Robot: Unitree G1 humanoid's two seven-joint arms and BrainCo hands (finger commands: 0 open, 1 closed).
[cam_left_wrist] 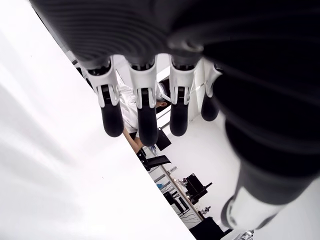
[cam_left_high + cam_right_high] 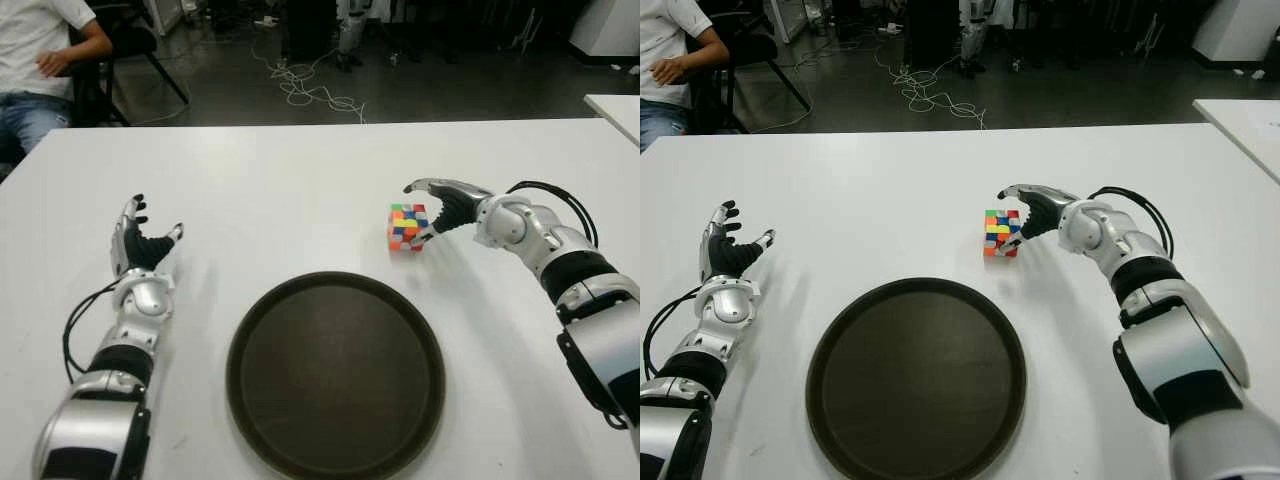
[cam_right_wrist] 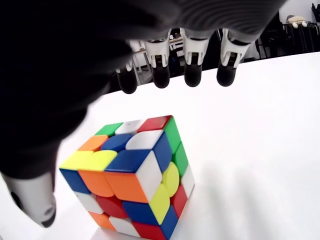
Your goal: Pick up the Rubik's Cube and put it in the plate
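The Rubik's Cube (image 2: 407, 227) stands on the white table (image 2: 300, 170), just beyond the far right rim of the dark round plate (image 2: 335, 372). My right hand (image 2: 432, 210) reaches it from the right, fingers spread above and past the cube and the thumb low beside it. In the right wrist view the cube (image 3: 131, 172) sits between thumb and fingertips (image 3: 192, 74), with a gap to the fingertips. My left hand (image 2: 143, 243) is open at the left side of the table, well away from the plate.
A person sits on a chair (image 2: 110, 60) beyond the table's far left corner. Cables (image 2: 305, 90) lie on the floor behind the table. Another white table's corner (image 2: 615, 105) shows at far right.
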